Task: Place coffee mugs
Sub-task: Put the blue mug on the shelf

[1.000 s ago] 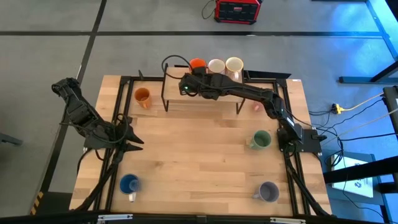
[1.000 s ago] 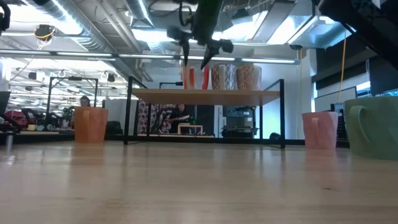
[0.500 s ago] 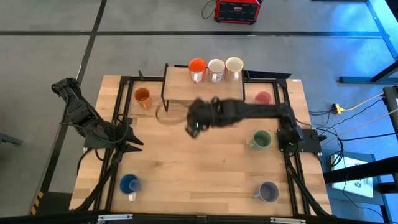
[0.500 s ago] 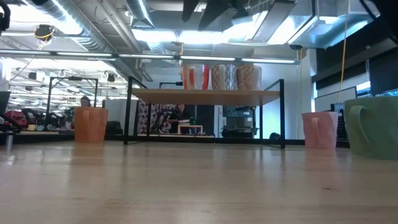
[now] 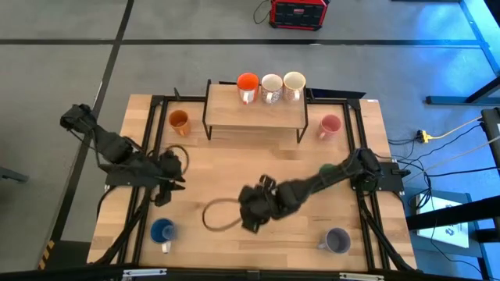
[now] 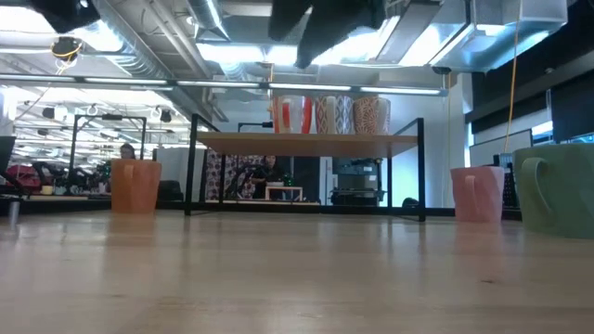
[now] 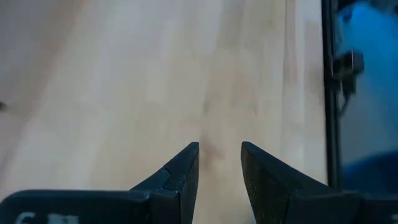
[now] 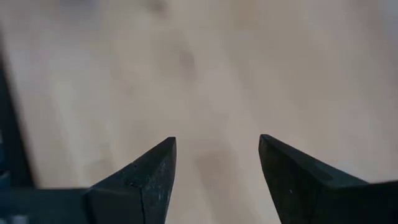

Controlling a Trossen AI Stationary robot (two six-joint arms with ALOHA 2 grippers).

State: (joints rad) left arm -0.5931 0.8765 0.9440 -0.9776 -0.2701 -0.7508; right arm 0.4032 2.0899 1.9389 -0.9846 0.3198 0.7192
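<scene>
Three mugs stand on the shelf [image 5: 254, 115] at the table's far side: red-orange [image 5: 248, 83], white [image 5: 271, 84] and cream [image 5: 294, 82]; the low view shows them [image 6: 292, 114] in a row. The other mugs rest on their bases on the table: amber [image 5: 179, 121], pink [image 5: 330, 125], blue [image 5: 162, 230] and lavender [image 5: 337, 240]. The green mug [image 5: 328, 167] is partly hidden by the right arm. My right gripper [image 5: 248, 221] hangs open over bare wood near the table's middle [image 8: 214, 155]. My left gripper [image 5: 163, 192] is open above the wood [image 7: 217, 155], on the far side of the blue mug.
The shelf's black legs [image 6: 190, 167] stand on the far half of the table. A black frame rail [image 5: 141, 203] runs along the left side and another along the right. A cable [image 5: 215, 215] loops from the right arm. Bare wood lies under both grippers.
My right gripper has drawn away from the red-orange mug on the shelf and swept toward the near edge, ending over the table's middle. The red-orange mug has stayed on the shelf. My left arm has stayed nearly in place, its gripper sinking a little toward the table.
</scene>
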